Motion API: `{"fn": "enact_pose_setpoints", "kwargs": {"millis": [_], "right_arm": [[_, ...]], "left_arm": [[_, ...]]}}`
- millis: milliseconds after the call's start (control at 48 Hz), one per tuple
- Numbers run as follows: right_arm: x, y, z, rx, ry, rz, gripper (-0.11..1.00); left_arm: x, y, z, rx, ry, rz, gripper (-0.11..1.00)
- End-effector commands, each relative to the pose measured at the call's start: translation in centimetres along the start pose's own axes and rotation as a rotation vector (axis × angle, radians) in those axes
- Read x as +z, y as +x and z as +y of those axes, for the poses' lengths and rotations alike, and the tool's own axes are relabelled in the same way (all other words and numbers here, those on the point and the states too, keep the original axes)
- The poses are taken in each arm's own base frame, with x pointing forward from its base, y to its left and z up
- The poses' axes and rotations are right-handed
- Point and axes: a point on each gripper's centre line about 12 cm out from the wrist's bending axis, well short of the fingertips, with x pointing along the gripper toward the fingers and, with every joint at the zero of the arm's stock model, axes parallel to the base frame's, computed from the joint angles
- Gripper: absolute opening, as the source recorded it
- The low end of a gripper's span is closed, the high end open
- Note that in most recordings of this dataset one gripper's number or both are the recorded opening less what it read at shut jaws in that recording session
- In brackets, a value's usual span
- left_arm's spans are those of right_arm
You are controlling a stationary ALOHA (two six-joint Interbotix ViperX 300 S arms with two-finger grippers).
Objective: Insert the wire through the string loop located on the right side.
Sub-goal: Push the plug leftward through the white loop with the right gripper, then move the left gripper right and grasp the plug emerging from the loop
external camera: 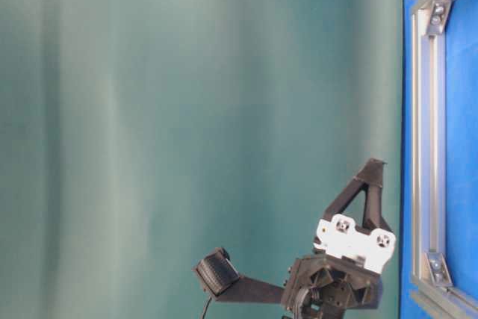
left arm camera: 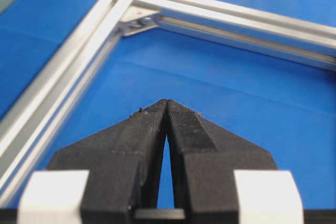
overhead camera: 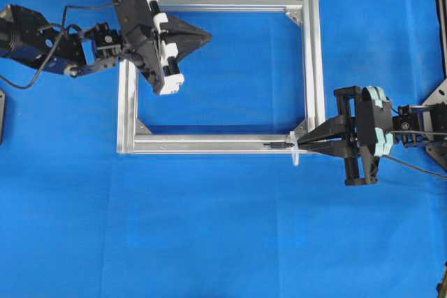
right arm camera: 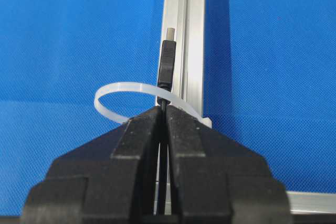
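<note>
Overhead view, surface: blue cloth [overhead camera: 223, 228] under silver frame [overhead camera: 126, 109].
Backdrop: plain green wall [external camera: 187, 110].
Right gripper [right arm camera: 164, 109]: pinching the wire [right arm camera: 167, 66], plug through the string loop [right arm camera: 113, 88].
Left gripper [left arm camera: 167, 103]: pressed together, holding nothing.

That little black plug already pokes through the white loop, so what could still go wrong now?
The right pincer grips the wire right at the string loop, so pushing further might jam its tips against the loop. The plug lies along the frame bar; it could catch there. Letting go early might let the wire slip back.
</note>
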Motion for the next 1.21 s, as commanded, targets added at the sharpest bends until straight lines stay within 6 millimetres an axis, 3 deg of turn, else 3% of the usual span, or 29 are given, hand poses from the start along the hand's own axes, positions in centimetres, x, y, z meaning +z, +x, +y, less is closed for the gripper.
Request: {"fn": "enact_pose_setpoints", "kwargs": {"millis": [0,312,583,916,1186], "right_arm": [[0.9,0.2,0.1,0.002,0.003,-0.034,-0.02],[0.8,0.2,0.1,0.002,0.003,-0.031,-0.02],[0.8,0.2,0.1,0.001,0.004,-0.029,-0.02],[0.9,0.2,0.1,0.003,0.003,-0.030,-0.02],[0.9,0.2,0.1,0.001,0.004,-0.031,-0.02]], "left_arm": [[1.6,-0.3,-1.8,-0.046,0.007,-0.049,0.00],[1.0,-1.4,-8.3,-0.216,-0.006,-0.032,0.00],[0.6,-2.8,-12.8,-0.336,-0.004,-0.022,0.00],[0.4,-2.8,-13.6,-0.351,-0.007,0.002,0.00],[1.7,-0.3,-14.2,-0.340,-0.010,0.014,0.00]]}}
